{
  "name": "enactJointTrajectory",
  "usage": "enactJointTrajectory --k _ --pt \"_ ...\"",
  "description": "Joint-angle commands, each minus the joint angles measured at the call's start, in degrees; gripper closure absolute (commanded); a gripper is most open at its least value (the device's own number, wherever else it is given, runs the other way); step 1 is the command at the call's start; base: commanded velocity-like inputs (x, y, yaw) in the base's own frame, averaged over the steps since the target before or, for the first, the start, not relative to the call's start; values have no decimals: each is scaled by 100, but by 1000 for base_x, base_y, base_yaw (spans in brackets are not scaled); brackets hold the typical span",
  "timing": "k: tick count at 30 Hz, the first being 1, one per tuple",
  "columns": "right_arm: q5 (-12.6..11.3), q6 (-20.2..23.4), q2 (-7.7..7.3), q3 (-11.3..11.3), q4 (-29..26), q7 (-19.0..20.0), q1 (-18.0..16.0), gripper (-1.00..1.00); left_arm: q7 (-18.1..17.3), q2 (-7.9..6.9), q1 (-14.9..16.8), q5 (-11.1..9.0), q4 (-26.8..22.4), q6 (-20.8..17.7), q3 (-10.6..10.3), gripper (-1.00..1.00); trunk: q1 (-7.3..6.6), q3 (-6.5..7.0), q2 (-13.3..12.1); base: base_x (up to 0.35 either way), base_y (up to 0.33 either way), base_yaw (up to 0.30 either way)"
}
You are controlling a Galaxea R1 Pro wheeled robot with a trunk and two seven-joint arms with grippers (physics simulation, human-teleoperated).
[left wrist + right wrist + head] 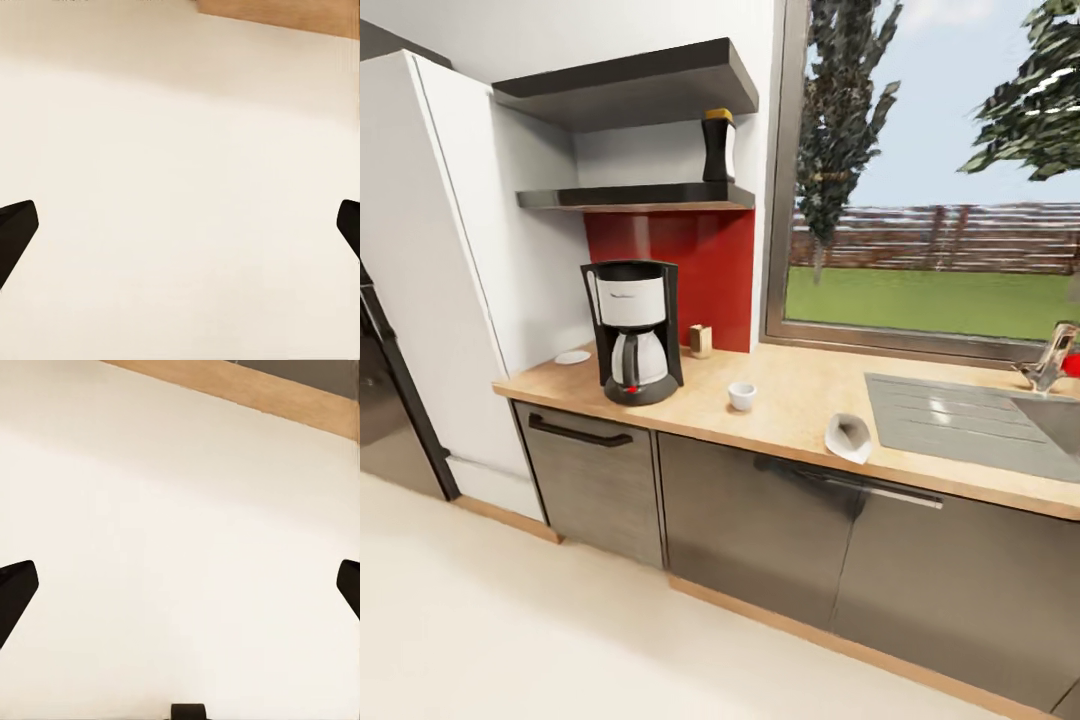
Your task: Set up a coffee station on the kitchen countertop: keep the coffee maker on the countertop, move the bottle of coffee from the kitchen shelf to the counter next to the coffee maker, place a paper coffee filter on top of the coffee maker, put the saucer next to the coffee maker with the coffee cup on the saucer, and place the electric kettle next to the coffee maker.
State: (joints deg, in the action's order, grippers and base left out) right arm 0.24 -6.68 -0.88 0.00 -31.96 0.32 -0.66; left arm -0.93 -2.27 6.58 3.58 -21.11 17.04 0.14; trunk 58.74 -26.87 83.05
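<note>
**A:** ok so the end effectors first. Left end effector (180, 225) in its wrist cam: two black fingertips (16, 229) spread way out at opposite edges, nothing between them, just pale floor (180, 187) underneath and a wood-toned strip of kickboard (285, 16) in one corner. Right end effector (180, 585) is the same deal, fingers wide apart and empty, over the same floor, with a longer run of that kickboard plus a sliver of grey cabinet front (315, 371).

**B:** and the head cam?

**A:** that one has all the actual stuff. Coffee maker (634, 330) stands on the table (790, 400) at about 9 o'clock from the frame centre, glass carafe seated in it; can't tell if anything's in the carafe. Saucer (572, 357) lies bare just behind it at its 9 o'clock, against the white wall panel. Coffee cup (742, 395) sits on the table at the maker's 3 o'clock, looks empty. Paper coffee filter (848, 437) lies near the table's front edge, at the cup's 4 o'clock, touching the sink's (970, 420) drainboard corner.

**B:** the coffee jar?

**A:** bottle of coffee (718, 146) is up on the lower kitchen shelf (630, 197), 1 o'clock from the maker, yellow lid on.
</note>
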Motion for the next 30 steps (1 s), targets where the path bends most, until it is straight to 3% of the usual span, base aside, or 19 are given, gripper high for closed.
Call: enactJointTrajectory --k 1,10,30 --pt "2 -18 0 0 3 3 -4 -100 -1 -2 2 37 1 18 3 -100 -1 -6 3 -59 54 -278" --pt "0 -18 0 0 -1 3 -4 -100 -3 -2 1 43 1 18 -5 -100 -1 -6 3 -13 12 -243" --pt "-10 -6 -5 -32 -16 -4 -4 -100 -2 -2 1 37 0 18 -5 -100 -1 -6 3 44 21 -132"
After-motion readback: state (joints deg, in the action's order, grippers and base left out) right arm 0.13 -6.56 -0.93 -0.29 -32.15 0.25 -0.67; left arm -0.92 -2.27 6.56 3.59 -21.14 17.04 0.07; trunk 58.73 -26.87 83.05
